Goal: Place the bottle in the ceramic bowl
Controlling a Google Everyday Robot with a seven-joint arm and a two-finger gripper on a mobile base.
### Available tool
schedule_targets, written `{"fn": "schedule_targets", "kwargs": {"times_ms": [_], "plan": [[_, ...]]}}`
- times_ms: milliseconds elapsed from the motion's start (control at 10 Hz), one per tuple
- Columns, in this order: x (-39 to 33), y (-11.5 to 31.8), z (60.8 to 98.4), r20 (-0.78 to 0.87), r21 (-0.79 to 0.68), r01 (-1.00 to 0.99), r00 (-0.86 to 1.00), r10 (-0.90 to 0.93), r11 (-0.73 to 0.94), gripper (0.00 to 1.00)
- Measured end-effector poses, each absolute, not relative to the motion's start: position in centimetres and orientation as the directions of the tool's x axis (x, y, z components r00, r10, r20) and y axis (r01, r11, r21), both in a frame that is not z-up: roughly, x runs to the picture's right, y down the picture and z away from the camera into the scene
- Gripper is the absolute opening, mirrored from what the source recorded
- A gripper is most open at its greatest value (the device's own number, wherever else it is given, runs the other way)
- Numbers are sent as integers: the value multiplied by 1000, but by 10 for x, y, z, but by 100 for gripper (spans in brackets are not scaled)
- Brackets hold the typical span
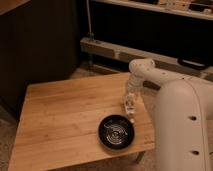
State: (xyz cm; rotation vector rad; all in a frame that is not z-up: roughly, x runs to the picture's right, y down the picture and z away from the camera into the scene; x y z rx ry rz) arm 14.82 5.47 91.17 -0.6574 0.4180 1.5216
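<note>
holds the gripper [131,101], jaws apart, right over the bottle [131,109] near the table's [65,115] right edge, just behind the ceramic bowl [116,134]. could tip it off that edge by descending off-centre or closing too high.

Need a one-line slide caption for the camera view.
Open gripper poised at the bottle, beside the black ceramic bowl near the wooden table's right edge.
</note>
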Motion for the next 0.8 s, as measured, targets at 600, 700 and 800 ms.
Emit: {"fn": "schedule_targets", "kwargs": {"times_ms": [600,700,800], "plan": [[144,74,925,-669,-116,-993,55,741,-30,36],[143,74,925,-670,-116,-993,59,740,-25,33],[141,76,922,-668,-110,-994,66,741,-11,9]]}}
